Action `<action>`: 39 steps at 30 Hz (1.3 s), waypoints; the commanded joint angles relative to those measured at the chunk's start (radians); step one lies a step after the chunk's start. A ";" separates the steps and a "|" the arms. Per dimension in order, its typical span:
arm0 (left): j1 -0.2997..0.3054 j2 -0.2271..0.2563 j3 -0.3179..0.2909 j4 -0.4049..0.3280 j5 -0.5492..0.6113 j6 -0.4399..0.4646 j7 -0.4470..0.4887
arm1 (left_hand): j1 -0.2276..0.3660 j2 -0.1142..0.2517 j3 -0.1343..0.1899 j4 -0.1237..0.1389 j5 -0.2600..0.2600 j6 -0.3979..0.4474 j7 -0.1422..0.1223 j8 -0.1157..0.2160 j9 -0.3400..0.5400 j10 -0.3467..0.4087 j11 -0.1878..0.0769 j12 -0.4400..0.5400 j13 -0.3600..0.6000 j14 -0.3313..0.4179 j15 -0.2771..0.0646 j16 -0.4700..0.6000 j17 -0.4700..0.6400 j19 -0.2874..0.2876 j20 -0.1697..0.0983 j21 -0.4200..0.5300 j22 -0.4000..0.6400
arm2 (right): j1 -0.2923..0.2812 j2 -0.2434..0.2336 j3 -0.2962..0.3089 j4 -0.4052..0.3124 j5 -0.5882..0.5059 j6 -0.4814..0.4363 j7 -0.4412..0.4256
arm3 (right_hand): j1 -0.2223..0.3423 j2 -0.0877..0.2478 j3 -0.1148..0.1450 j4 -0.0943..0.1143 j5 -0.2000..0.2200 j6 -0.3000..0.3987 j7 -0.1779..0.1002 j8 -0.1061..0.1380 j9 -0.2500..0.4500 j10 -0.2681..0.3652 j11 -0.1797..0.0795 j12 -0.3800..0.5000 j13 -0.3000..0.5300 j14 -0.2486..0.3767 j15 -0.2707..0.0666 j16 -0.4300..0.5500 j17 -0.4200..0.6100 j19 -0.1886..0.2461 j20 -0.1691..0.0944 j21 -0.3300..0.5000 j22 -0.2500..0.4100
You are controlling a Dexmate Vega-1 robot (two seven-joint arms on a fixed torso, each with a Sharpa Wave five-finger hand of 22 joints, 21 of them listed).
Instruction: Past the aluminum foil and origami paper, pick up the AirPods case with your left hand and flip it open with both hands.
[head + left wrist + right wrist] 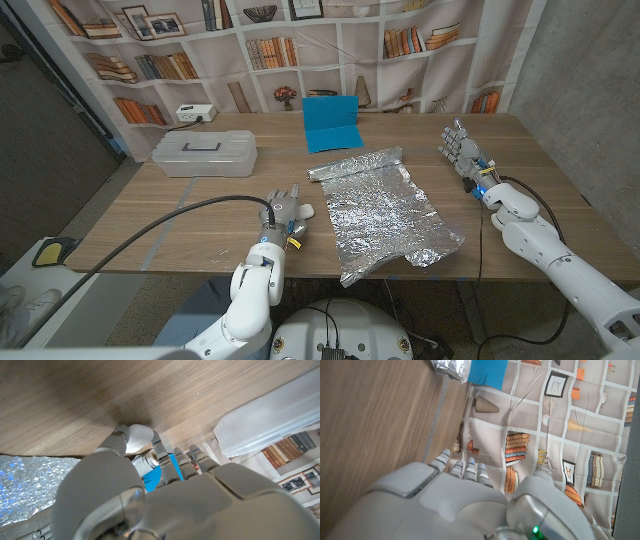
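Two hands are shown about the aluminum foil [385,210], the landmark at mid-table. Nearest, just left of the foil's near corner, the left hand [283,215] is seen with its fingers closed around a small white object, judged to be the AirPods case [137,438], pressed against the wood, presumably to secure a grip before lifting. Right of the foil, the right hand [462,150] is held upright with fingers apart, empty, apparently reserved for the lid. Beyond the foil, the blue origami paper [331,123] stands folded; farther left lies a clear plastic box [204,153].
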 commanded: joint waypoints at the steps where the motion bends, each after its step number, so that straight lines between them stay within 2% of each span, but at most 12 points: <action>1: 0.002 0.019 -0.004 0.008 -0.076 -0.014 0.112 | 0.023 -0.001 0.010 -0.004 0.006 0.008 -0.004 0.006 0.002 0.055 -0.041 0.006 0.009 0.015 -0.006 0.005 0.000 0.009 0.001 0.005 0.002 | -0.004 0.003 -0.001 -0.010 -0.005 -0.001 -0.014 | -0.007 0.004 0.004 -0.003 0.000 0.000 0.002 0.004 0.005 -0.005 -0.005 0.001 0.002 -0.030 -0.007 0.007 0.002 0.001 0.008 0.004 0.005; 9: 0.005 0.034 0.006 -0.002 -0.088 -0.005 0.172 | 0.038 0.001 0.010 -0.003 0.007 0.020 -0.006 0.007 0.002 0.065 -0.041 0.008 0.012 0.027 -0.013 0.006 0.000 0.017 -0.004 0.006 0.002 | 0.002 0.002 0.000 -0.002 -0.004 0.000 -0.008 | -0.007 0.004 0.005 -0.004 0.000 0.000 0.002 0.004 0.005 -0.004 -0.005 0.001 0.002 -0.030 -0.008 0.007 0.002 0.001 0.008 0.004 0.005; 20: -0.007 0.040 0.027 -0.009 -0.070 0.001 0.185 | 0.058 -0.002 0.008 -0.001 0.007 0.036 -0.011 0.007 0.003 0.092 -0.043 0.015 0.017 0.040 -0.021 0.005 0.000 0.021 -0.006 0.004 0.001 | 0.020 0.013 -0.002 0.031 0.002 0.008 0.013 | -0.008 0.004 0.006 -0.004 0.000 -0.001 0.002 0.003 0.005 -0.005 -0.007 0.001 0.002 -0.030 -0.007 0.007 0.003 0.001 0.007 0.004 0.005; 36: -0.024 0.061 0.016 -0.017 -0.085 -0.027 0.232 | 0.077 -0.005 0.001 0.001 0.007 0.043 -0.023 0.002 0.003 0.096 -0.043 0.012 0.023 0.041 -0.022 -0.002 0.000 0.020 -0.007 0.001 0.001 | 0.027 0.022 0.000 0.043 0.004 0.020 0.013 | -0.008 0.005 0.009 -0.005 0.000 -0.002 0.001 0.002 0.005 -0.006 -0.010 0.000 0.002 -0.030 -0.008 0.006 0.002 0.001 0.008 0.004 0.005; 39: -0.032 0.064 0.014 -0.018 -0.082 -0.032 0.237 | 0.083 -0.005 0.001 0.000 0.008 0.045 -0.024 0.001 0.003 0.102 -0.048 0.013 0.025 0.041 -0.023 -0.002 0.000 0.021 -0.007 0.001 0.001 | 0.025 0.021 0.003 0.039 0.004 0.022 0.010 | -0.008 0.004 0.010 -0.006 0.000 0.002 0.002 0.004 0.005 0.015 -0.010 0.009 0.002 -0.030 -0.008 0.006 0.002 0.001 0.008 0.004 0.005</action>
